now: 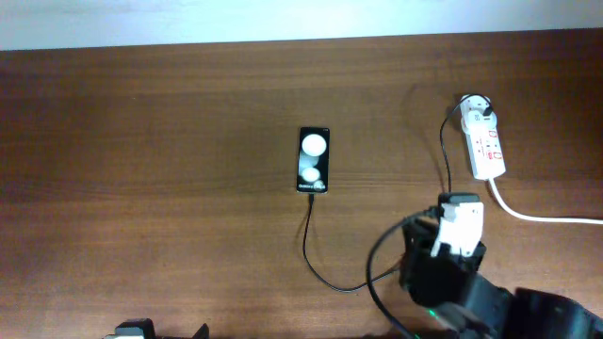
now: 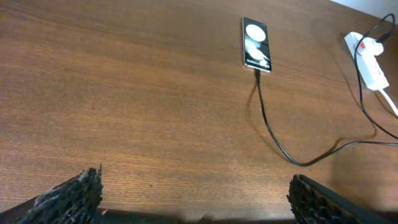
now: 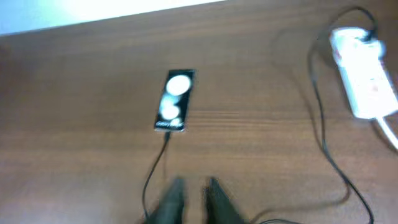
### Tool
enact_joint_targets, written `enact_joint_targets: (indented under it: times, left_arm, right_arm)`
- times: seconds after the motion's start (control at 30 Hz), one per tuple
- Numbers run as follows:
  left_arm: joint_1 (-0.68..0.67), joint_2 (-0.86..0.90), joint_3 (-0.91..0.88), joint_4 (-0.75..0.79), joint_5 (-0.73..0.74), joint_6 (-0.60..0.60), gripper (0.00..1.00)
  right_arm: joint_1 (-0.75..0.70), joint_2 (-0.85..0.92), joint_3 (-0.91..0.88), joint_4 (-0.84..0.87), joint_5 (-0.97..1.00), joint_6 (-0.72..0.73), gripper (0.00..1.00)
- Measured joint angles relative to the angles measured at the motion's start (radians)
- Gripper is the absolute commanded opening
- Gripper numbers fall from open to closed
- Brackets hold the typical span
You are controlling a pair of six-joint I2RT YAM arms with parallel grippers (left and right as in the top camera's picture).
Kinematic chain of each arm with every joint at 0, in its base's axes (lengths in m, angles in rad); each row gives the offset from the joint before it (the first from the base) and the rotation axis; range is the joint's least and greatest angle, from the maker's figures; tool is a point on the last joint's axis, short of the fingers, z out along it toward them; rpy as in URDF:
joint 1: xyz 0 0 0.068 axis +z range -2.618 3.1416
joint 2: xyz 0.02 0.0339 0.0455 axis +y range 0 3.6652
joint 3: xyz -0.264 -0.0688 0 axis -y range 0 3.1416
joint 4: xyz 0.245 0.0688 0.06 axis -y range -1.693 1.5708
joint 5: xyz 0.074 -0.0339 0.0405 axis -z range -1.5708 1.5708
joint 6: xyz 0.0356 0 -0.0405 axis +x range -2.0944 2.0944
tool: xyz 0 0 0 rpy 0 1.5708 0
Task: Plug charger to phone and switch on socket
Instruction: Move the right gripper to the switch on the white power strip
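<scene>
The black phone lies face up mid-table, with two white reflections on its face. The thin black charger cable meets the phone's near end, loops along the table and rises to the white adapter, which sits in the far end of the white socket strip. My right gripper hovers low near the cable, below the phone; its fingers are blurred, narrowly apart and empty. My left gripper is wide open and empty at the near left. The phone and the strip show far off in the left wrist view.
The strip's thick white cord runs off to the right edge. The right arm's body and its thick black cables cover the near right of the wooden table. A pale wall edge runs along the back.
</scene>
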Motion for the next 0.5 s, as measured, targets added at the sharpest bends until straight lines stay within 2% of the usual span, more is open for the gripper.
enact_joint_targets:
  times: [0.13, 0.27, 0.4, 0.5]
  left_arm:
    - [0.0, -0.002, 0.0, 0.001, 0.002, 0.0, 0.99]
    - [-0.003, -0.006, 0.0, 0.0, 0.005, 0.0, 0.99]
    - [-0.003, -0.006, 0.0, -0.003, 0.006, 0.0, 0.99]
    - [-0.003, -0.006, 0.0, -0.002, 0.006, 0.0, 0.99]
  right_arm:
    - [-0.275, 0.123, 0.11, 0.005, -0.037, 0.003, 0.04]
    - [-0.641, 0.315, 0.251, 0.032, -0.174, 0.0, 0.04]
    - [-0.958, 0.489, 0.372, -0.126, -0.39, -0.01, 0.04]
    - [-1.099, 0.522, 0.383, -0.164, -0.478, -0.068, 0.04]
